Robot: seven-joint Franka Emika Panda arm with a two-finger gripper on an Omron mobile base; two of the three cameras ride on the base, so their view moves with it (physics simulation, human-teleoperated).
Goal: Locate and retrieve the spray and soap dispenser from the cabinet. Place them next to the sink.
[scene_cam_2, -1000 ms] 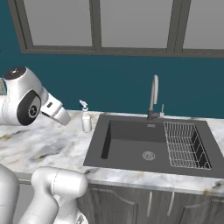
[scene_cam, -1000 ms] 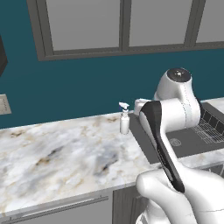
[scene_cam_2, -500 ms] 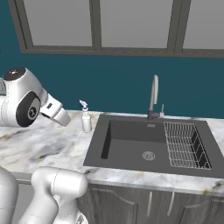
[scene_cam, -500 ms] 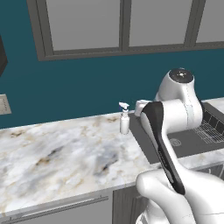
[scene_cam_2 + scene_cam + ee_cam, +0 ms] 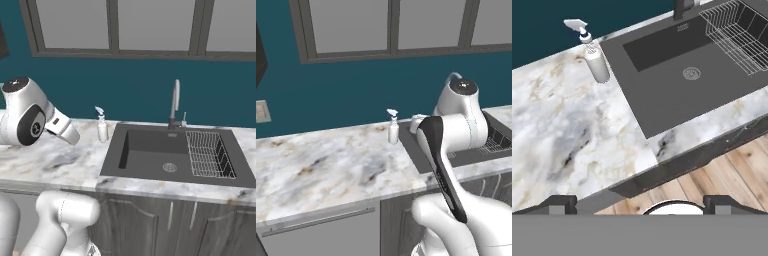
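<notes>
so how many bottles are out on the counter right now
1: the spray stands upright on the marble counter, just left of the sink, near the wall. Others may be hidden.

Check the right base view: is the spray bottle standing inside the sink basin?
No, the spray stands upright on the marble counter, just beside the left edge of the sink, not inside it.
</notes>
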